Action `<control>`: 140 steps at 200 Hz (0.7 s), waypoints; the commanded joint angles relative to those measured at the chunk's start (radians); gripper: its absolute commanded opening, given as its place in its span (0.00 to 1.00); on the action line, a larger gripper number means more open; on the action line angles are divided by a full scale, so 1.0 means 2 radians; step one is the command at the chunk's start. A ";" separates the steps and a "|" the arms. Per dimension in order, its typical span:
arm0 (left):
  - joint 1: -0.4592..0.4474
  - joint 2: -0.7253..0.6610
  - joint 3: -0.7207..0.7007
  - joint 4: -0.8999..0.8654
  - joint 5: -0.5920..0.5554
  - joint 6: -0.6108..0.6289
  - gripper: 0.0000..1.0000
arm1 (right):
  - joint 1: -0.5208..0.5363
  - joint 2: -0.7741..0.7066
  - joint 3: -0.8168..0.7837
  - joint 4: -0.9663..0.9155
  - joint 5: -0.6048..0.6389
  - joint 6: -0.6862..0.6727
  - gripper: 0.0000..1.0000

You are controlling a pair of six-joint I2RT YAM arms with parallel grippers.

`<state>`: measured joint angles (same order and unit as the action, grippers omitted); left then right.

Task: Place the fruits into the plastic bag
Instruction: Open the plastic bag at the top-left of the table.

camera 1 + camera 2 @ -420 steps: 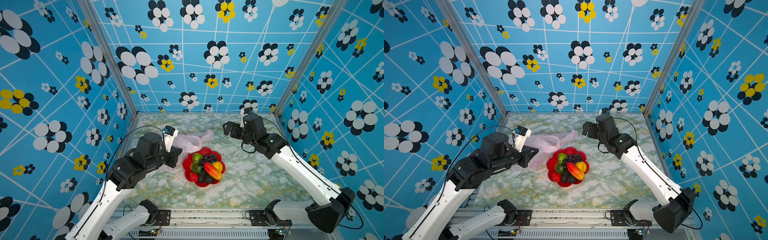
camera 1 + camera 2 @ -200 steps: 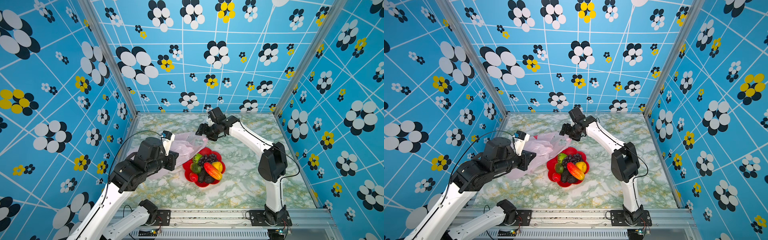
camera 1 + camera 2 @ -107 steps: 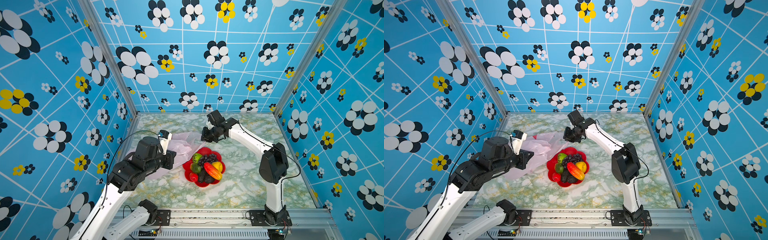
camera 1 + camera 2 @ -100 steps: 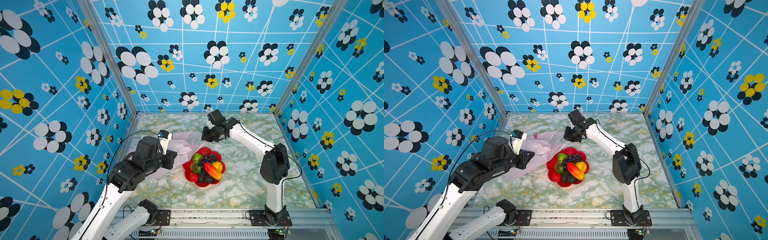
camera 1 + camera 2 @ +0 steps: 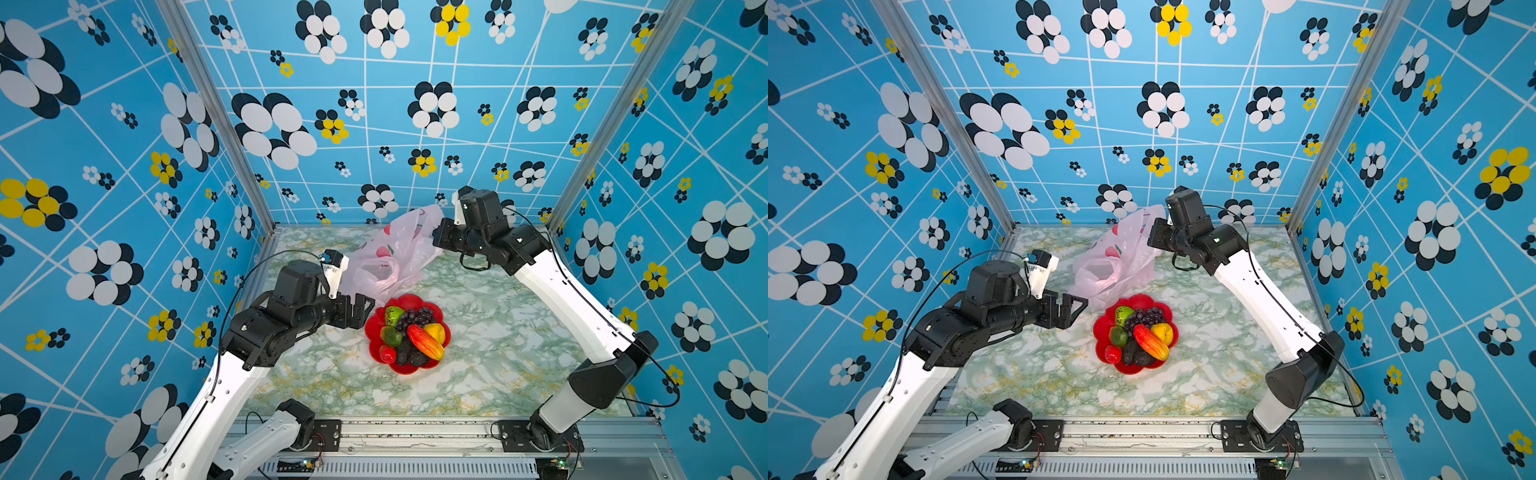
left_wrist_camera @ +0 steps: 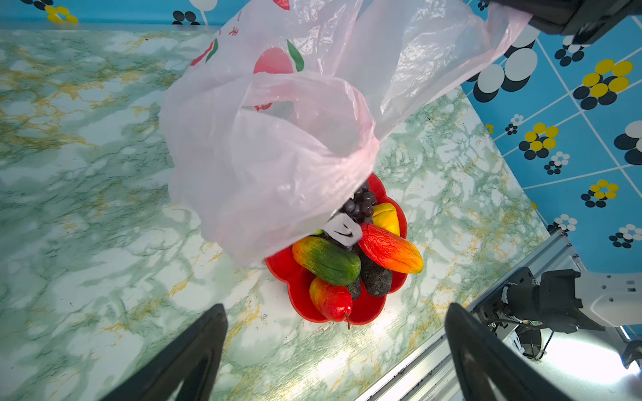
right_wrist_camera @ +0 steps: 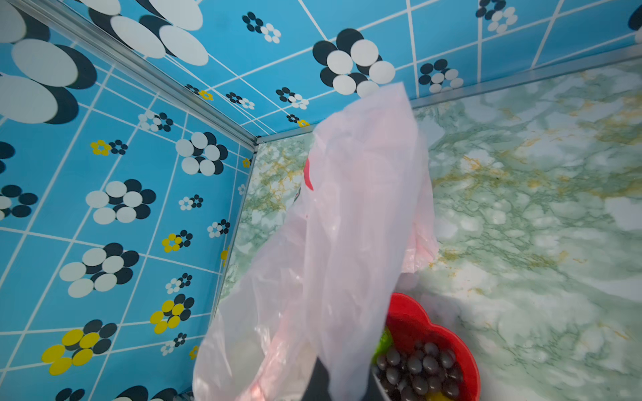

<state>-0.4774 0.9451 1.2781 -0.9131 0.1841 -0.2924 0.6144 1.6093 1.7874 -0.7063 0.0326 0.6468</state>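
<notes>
- The right claw (image 5: 435, 240) is clamped on an upper edge of the plastic bag (image 5: 390, 253), at about 1 o'clock from the red plate (image 5: 371, 332) in a top view. The film hangs from it in a slack drape, with its lower folds resting on the bench (image 5: 490, 332).
- Holding one edge high likely serves to lift the mouth off the bench so that it can gape. A loop-like opening shows in the left wrist view.
- The left claw (image 5: 360, 309) stands wide open and empty at about 10 o'clock from the plate, just beside the bag's lower folds. I judge it well placed either to take the opposite edge or to reach for a fruit.
- The fruits (image 5: 409, 336) all lie heaped on the plate: the long red-orange mango (image 5: 424, 344) on top, the grapes (image 5: 412, 318) at 12 o'clock, and a small red one (image 5: 387, 354) at 7 o'clock. None is in the bag yet.
- The bag's lowest fold comes down near the plate's 10 to 11 o'clock rim. Whether it touches I cannot tell.
</notes>
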 commanded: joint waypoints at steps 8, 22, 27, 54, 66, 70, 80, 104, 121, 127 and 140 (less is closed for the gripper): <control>0.003 0.024 0.033 -0.007 -0.007 0.026 0.99 | 0.003 -0.028 -0.058 0.009 0.005 0.005 0.00; -0.005 0.045 0.058 -0.011 -0.001 0.046 0.99 | 0.006 -0.041 -0.073 0.014 0.001 0.006 0.00; -0.010 0.059 0.070 -0.016 -0.002 0.057 0.99 | 0.008 -0.044 -0.078 0.013 0.001 0.006 0.00; -0.034 0.127 0.126 -0.049 -0.025 0.125 1.00 | 0.012 -0.060 -0.089 0.015 0.002 0.008 0.00; -0.044 0.153 0.142 -0.055 -0.053 0.156 1.00 | 0.013 -0.067 -0.105 0.015 0.002 0.011 0.00; -0.046 0.160 0.147 -0.056 -0.060 0.164 0.99 | 0.013 -0.068 -0.107 0.015 0.002 0.012 0.00; -0.049 0.178 0.162 -0.058 -0.072 0.181 0.99 | 0.014 -0.073 -0.111 0.014 0.002 0.013 0.00; -0.057 0.212 0.193 -0.065 -0.081 0.206 0.94 | 0.014 -0.083 -0.117 0.004 0.004 0.016 0.00; -0.070 0.233 0.204 -0.069 -0.100 0.219 0.88 | 0.014 -0.089 -0.115 -0.003 0.006 0.016 0.00; -0.073 0.239 0.207 -0.069 -0.106 0.223 0.87 | 0.014 -0.091 -0.115 -0.005 0.006 0.016 0.00; -0.081 0.250 0.210 -0.070 -0.112 0.229 0.84 | 0.014 -0.093 -0.112 -0.012 0.007 0.014 0.00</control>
<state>-0.6117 1.4158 1.6581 -1.0176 0.0200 0.0963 0.6350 1.4536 1.5658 -0.6960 0.0326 0.6693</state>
